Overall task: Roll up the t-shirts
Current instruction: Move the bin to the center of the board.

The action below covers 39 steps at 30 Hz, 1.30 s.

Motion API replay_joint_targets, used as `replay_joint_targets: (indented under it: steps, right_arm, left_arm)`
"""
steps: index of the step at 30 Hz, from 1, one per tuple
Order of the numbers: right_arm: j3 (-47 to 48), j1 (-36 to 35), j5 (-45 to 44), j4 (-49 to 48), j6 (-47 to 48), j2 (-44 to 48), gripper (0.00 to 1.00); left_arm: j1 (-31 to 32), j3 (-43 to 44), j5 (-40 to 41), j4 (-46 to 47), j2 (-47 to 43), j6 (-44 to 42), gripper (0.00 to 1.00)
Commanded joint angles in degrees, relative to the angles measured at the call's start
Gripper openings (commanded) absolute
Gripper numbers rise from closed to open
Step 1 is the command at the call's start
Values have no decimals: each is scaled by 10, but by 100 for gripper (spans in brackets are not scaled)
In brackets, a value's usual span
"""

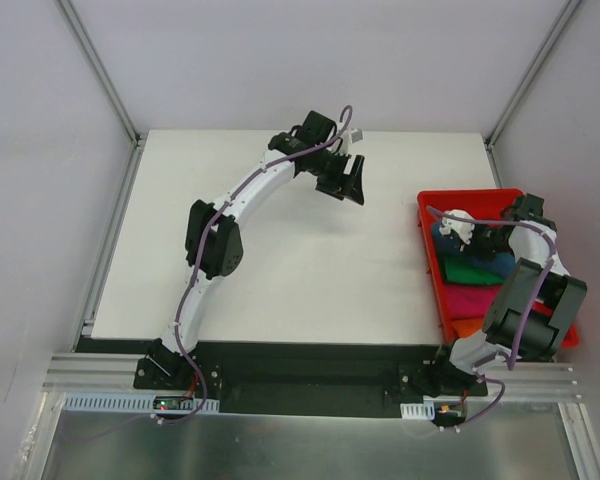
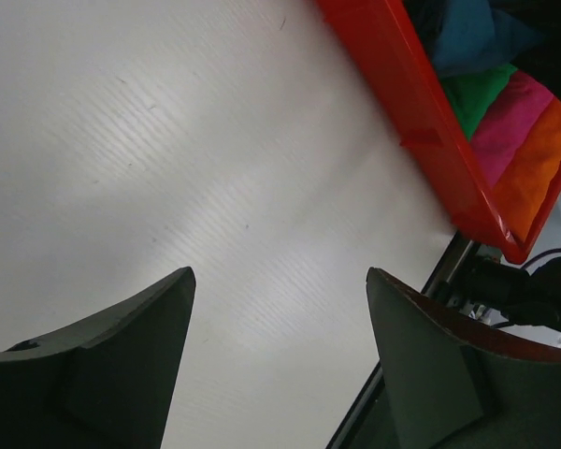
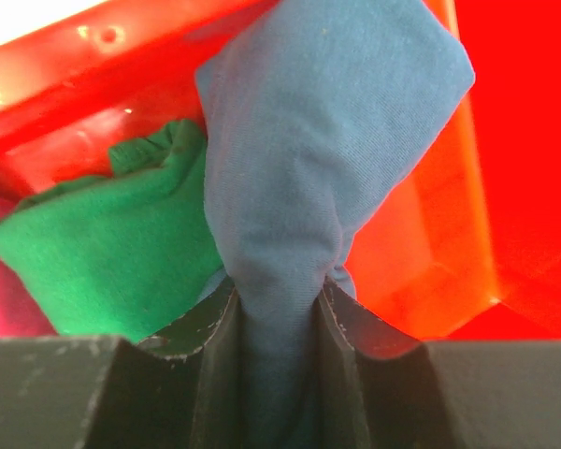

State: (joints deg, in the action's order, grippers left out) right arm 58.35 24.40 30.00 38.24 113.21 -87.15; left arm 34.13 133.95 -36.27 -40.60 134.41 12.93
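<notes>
Fabric of the teal-blue t-shirt (image 3: 327, 140) is clamped between the right fingers (image 3: 210, 346) inside the red bin (image 3: 505, 140), just beside the green t-shirt (image 3: 112, 253). A pink t-shirt (image 2: 519, 117) and an orange t-shirt (image 2: 542, 168) lie in the same bin, towards its near end. Above the white bench (image 2: 168, 140), the left fingers (image 2: 122, 355) are spread wide, gripping nothing, well apart from the bin.
</notes>
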Motion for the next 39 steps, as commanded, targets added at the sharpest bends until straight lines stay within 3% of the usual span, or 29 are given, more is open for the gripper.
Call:
replay_joint_targets:
  steps: [1,9,13,19,22,27,29,34,39]
  right_arm:
    - [24,-15,-5,-12,57,43,1]
    - [-10,-120,-45,48,8,74,1]
    - [27,-153,-61,24,-134,44,1]
    - [130,-173,-104,13,-368,-38,1]
    - [183,-158,-114,5,-436,-51,1]
    - [212,-139,-144,-9,-486,-22,1]
    - [209,-134,-157,-13,-511,2,1]
    - [192,-113,-180,-8,-556,61,1]
    - [184,-96,-187,9,-599,100,1]
  left_arm:
    - [6,-2,-15,31,-14,44,73]
    - [-72,-137,-4,1,-115,-11,73]
    - [-80,-165,18,2,-142,16,77]
    - [-69,-135,16,25,-127,58,78]
    - [-38,-54,22,36,-79,65,77]
    - [14,34,103,58,-6,115,74]
    - [21,35,82,102,20,181,69]
    - [63,32,56,209,63,242,70]
    - [102,41,140,209,92,263,71]
